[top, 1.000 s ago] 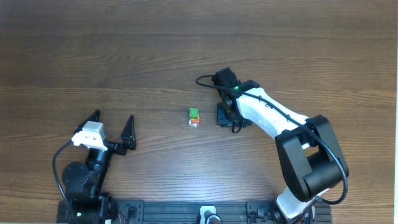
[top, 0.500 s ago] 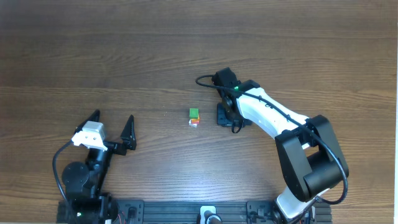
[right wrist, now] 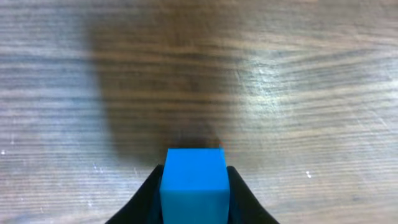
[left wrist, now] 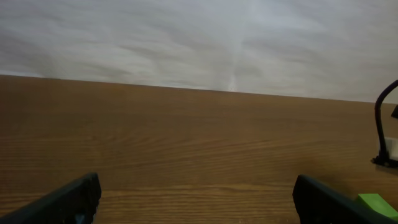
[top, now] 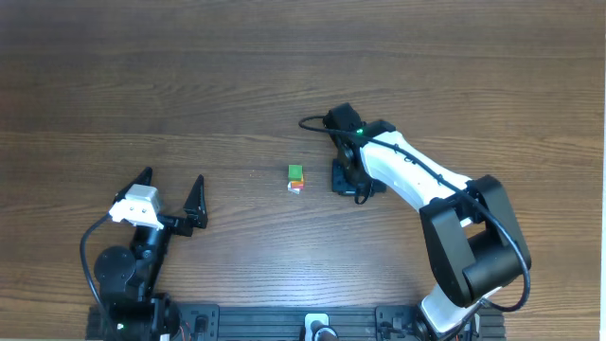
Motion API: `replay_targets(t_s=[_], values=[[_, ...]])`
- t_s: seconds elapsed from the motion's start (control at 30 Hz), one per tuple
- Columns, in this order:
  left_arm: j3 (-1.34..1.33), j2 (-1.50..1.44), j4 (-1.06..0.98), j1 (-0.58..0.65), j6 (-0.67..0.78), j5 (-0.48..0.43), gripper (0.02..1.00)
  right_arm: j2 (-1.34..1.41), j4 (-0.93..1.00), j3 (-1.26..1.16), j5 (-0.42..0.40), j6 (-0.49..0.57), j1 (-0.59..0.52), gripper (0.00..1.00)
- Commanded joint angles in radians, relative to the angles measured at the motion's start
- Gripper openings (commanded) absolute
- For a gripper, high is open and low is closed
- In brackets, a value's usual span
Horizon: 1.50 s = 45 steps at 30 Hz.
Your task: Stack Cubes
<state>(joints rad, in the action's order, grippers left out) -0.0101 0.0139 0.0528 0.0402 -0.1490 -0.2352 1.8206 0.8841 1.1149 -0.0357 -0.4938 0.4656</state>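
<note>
Surveying from the left, I find the black two-finger left hand (top: 171,189) low by its base, fingers spread wide and gripping nothing.

At mid-desk stands a small green cube (top: 296,171). It appears to rest on a stack of orange, red and white cubes, though I cannot tell whether they are squarely aligned. Just to the right of that stack, and apart from it, is the white-armed right hand (top: 347,176). It is pinching a solid, smooth-faced blue cube (right wrist: 193,180) across two opposite side faces. I cannot tell whether this cube rests on the desk or hangs just clear of it.

Assessment of handling: I judge the blue cube light, stiff and not fragile, with slick flat faces and crisp edges. The sound hold is the present one, centred on parallel faces. An off-centre pinch would likely let it twist or slide. The standing stack looks narrow and light, so I expect a slight sideways nudge to topple it.

Surface: the brown wood-grain desk (top: 454,57) is flat and hard, with a mild sheen and fine scratches. I judge it offers little grip to a sliding cube.

Room: a plain pale wall (left wrist: 186,37) rises behind the desk's far edge, and a black cable (left wrist: 377,124) loops up near the right arm.
</note>
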Motion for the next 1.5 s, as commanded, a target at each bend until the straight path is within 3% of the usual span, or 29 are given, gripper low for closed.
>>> replay_targets(t_s=[0.03, 0.33, 0.73, 0.83, 1.5], values=[[0.005, -0.008, 0.003, -0.004, 0.015, 0.004, 1.000, -0.043, 0.087, 0.128, -0.020, 0.002, 0.006, 0.066], [0.004, -0.008, 0.003, -0.004, 0.014, 0.004, 1.000, -0.067, 0.370, 0.486, -0.051, -0.012, 0.043, 0.009], [0.004, -0.008, 0.003, -0.004, 0.015, 0.004, 1.000, -0.048, 0.435, 0.591, -0.033, -0.263, 0.297, 0.009], [0.005, -0.008, 0.003, -0.004, 0.014, 0.004, 1.000, -0.016, 0.442, 0.591, -0.031, -0.299, 0.308, 0.009], [0.004, -0.008, 0.003, -0.004, 0.015, 0.004, 1.000, 0.114, 0.452, 0.654, -0.021, -0.295, 0.294, 0.009]])
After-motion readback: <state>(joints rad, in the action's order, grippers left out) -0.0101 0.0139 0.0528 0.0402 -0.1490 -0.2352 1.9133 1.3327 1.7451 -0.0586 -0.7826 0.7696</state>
